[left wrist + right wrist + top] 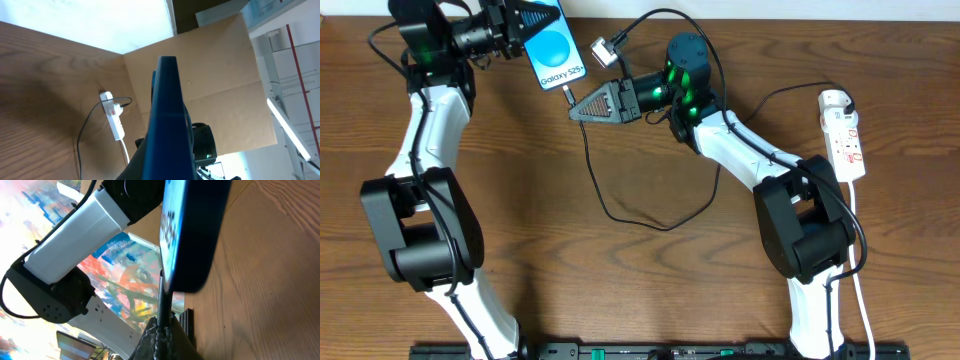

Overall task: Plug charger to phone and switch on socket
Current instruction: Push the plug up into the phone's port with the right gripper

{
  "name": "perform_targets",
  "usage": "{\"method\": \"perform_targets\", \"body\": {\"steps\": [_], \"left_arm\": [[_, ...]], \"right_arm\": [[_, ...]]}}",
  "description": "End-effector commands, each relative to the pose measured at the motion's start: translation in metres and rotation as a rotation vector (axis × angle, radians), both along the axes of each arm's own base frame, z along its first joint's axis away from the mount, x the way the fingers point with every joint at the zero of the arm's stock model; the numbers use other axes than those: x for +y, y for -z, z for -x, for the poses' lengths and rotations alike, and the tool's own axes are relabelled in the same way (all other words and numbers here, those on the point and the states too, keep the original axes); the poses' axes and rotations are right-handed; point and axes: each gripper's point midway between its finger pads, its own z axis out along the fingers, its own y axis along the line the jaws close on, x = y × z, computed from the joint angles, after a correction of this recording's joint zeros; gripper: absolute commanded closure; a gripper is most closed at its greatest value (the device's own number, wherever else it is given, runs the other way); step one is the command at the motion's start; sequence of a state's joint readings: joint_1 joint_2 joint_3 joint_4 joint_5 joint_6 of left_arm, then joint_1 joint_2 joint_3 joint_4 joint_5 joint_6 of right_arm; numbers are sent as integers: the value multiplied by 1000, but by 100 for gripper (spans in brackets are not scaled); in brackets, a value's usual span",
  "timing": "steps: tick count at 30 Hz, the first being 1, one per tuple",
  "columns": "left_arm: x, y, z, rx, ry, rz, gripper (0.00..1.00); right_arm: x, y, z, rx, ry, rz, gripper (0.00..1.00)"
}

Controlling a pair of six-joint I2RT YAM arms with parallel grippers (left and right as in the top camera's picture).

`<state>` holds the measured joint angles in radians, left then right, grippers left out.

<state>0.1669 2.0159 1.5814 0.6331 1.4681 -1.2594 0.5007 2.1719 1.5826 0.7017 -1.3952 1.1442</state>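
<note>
My left gripper point(532, 22) is shut on the phone point(558, 45) and holds it off the table at the back left, with the blue "Galaxy S25+" screen facing up. In the left wrist view the phone point(167, 115) shows edge-on. My right gripper point(576, 106) is shut on the charger point(620, 212), a thin black cable, just below the phone's lower edge. In the right wrist view the charger point(163, 300) runs straight up from my gripper point(161, 335) and meets the bottom edge of the phone point(195, 230). Whether the plug is seated I cannot tell. The socket point(844, 135) lies at the far right.
The black cable loops across the middle of the wooden table. The small white box point(603, 47) on a black lead beside the phone is the camera on my right gripper. The socket point(114, 117) has a plug in its end and a white cord point(860, 290) running to the front edge.
</note>
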Motion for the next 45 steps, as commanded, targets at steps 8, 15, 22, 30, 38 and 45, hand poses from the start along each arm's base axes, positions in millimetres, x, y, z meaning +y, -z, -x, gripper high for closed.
{"method": "perform_targets", "body": {"steps": [8, 15, 22, 30, 38, 45], "left_arm": [[-6, -13, 11, -49, 42, -14, 93], [-6, -13, 11, -49, 42, -14, 92], [-6, -13, 11, -49, 41, -14, 93], [-6, -13, 11, -49, 42, -14, 92], [-9, -13, 11, -65, 47, -19, 93], [-17, -13, 13, -89, 63, -26, 92]], "right_arm": [[-3, -16, 1, -28, 6, -17, 99], [-10, -16, -7, -25, 28, -16, 99], [-15, -16, -13, -24, 46, -16, 99], [-11, -17, -11, -24, 48, -18, 99], [-6, -17, -9, -23, 52, -20, 99], [-3, -18, -8, -22, 55, -22, 99]]}}
